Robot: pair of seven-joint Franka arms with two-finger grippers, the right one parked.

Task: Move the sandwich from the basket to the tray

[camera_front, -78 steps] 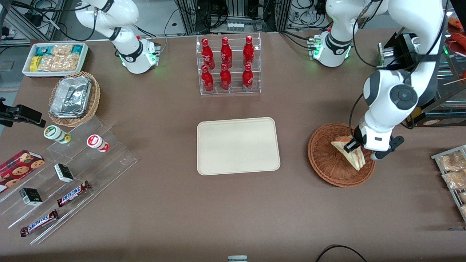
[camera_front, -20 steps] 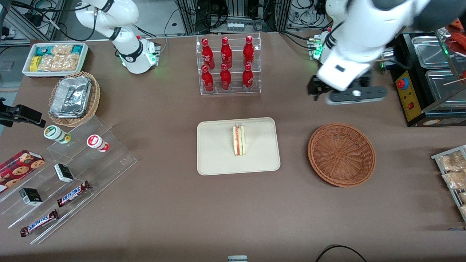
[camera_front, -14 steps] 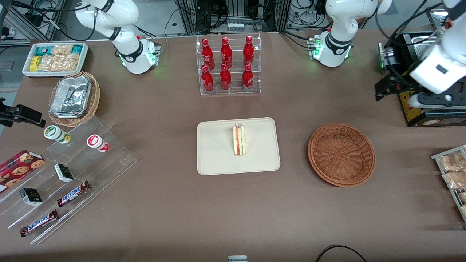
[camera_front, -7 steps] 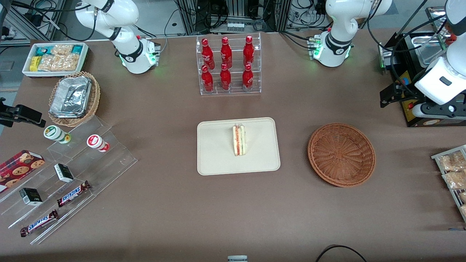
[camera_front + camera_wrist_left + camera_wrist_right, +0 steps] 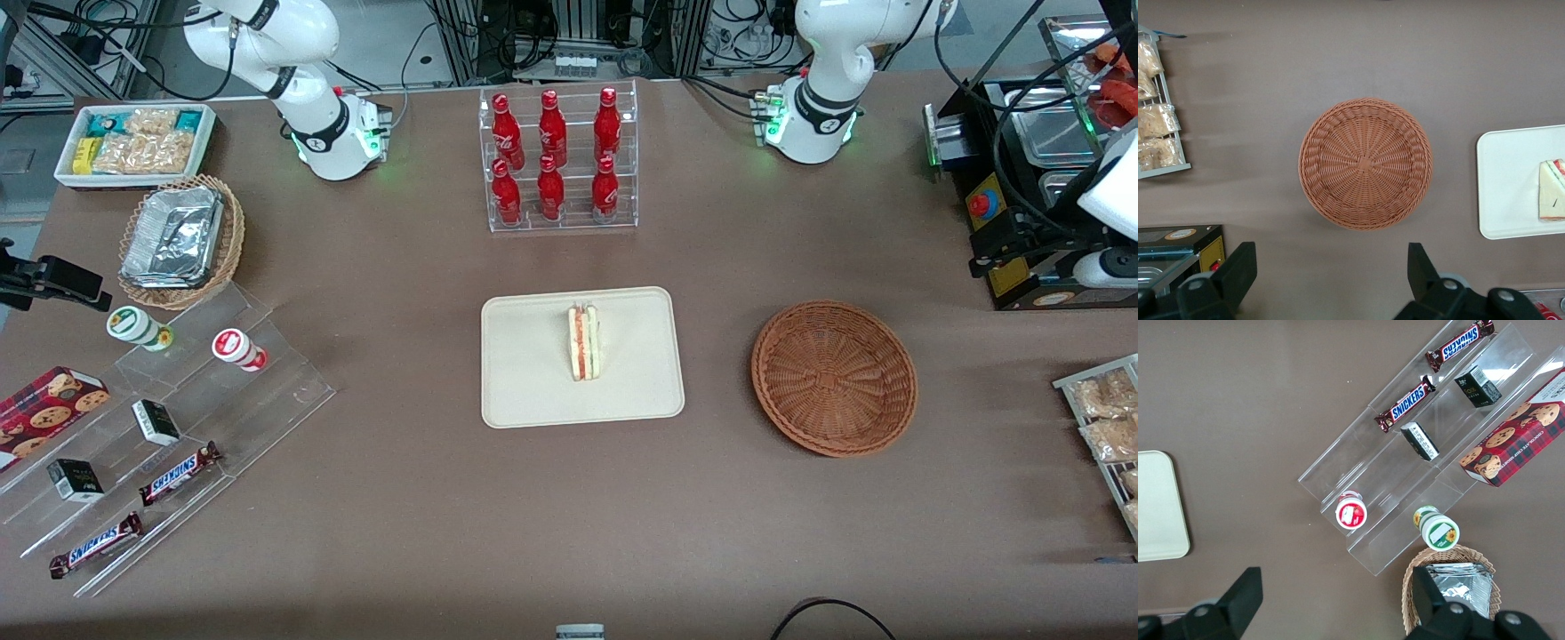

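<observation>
The sandwich (image 5: 584, 343) stands on its edge in the middle of the cream tray (image 5: 524, 382), filling layers showing. The reddish-brown wicker basket (image 5: 834, 378) is empty, beside the tray toward the working arm's end. My left gripper (image 5: 1031, 256) hangs high over the table's edge at the working arm's end, farther from the front camera than the basket, open and empty. In the left wrist view the gripper (image 5: 1329, 277) holds its jaws wide apart over bare table beside the basket (image 5: 1365, 163); the tray (image 5: 1505, 180) and sandwich (image 5: 1551, 200) also show.
A clear rack of red bottles (image 5: 557, 160) stands farther back than the tray. A black appliance with steel pans (image 5: 1022, 160) lies under the gripper. A wire rack of snack packets (image 5: 1102, 418) is near the basket. Acrylic shelves (image 5: 160, 418) lie toward the parked arm's end.
The sandwich went from the basket, held in my gripper, to the tray. The now empty gripper has risen high above the table.
</observation>
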